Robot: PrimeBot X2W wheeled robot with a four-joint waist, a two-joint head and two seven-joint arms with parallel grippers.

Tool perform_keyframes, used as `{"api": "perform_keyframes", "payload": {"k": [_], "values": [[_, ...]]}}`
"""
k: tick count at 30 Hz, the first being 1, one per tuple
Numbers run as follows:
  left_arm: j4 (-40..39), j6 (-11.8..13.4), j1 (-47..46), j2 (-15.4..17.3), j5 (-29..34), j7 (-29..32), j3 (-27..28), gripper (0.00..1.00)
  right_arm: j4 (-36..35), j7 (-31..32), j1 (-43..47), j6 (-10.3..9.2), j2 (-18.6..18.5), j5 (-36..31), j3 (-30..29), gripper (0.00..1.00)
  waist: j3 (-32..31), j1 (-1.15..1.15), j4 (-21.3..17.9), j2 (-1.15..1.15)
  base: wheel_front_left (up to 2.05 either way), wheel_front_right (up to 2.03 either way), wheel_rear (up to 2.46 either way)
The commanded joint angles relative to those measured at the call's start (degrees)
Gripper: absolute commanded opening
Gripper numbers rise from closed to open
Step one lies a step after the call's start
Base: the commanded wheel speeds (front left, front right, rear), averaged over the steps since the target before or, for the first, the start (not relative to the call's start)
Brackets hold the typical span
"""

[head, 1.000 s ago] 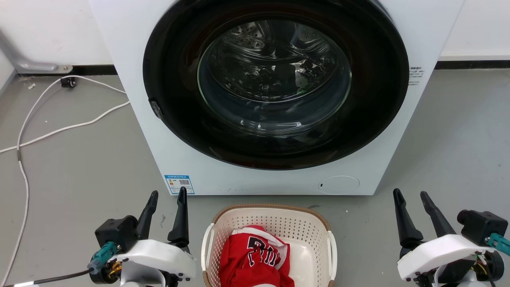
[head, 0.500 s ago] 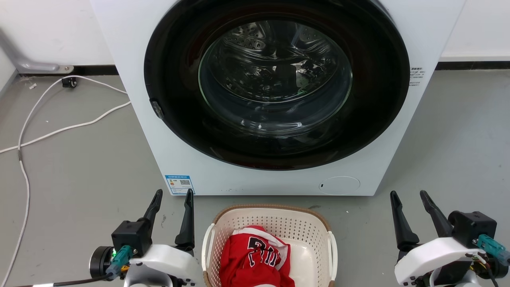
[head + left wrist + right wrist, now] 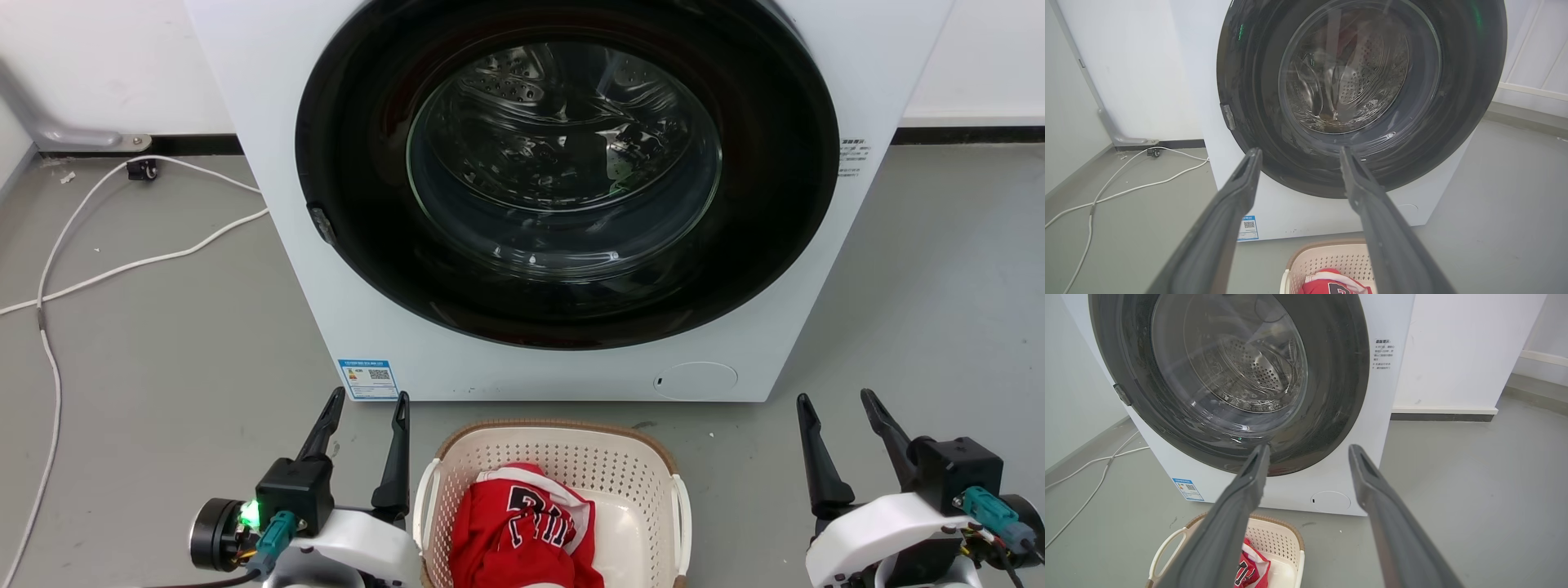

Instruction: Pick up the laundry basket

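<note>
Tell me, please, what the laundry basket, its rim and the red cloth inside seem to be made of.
The laundry basket: probably moulded plastic, cream-white and matte; its wall has regular rows of small holes. The rim: brown with a woven look, real wicker or imitation, I cannot tell. The red cloth: soft fabric, creased, perhaps a sports jersey.

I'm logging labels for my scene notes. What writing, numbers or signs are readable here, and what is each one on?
On the washing machine front, lower left, a blue label with a QR code: print too small to read.
At its right edge, small dark print: too small to read.
On the red jersey in the laundry basket, large black letters: crumpled and folded, not readable.
Nothing here can be quoted with confidence.
</note>
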Motion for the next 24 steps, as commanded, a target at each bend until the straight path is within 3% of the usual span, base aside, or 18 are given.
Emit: {"api": "perform_keyframes", "payload": {"k": [1,24], "values": [[-0.23,0.30,-0.21,0.06,0.99,-0.47,-0.14,1.00,-0.47,-0.46,0.26,-0.02,0.06,-1.08,0.12,1.00,-0.01,0.00,0.01,0.00,0.00,0.00,0.00],[0.53,-1.12,0.65,-1.34,3.45,-2.21,0.73,1.00,0.95,-3.20,0.72,-0.02,0.10,-3.24,-0.23,1.00,-0.10,0.00,0.54,0.00,0.00,0.00,0.00]]}}
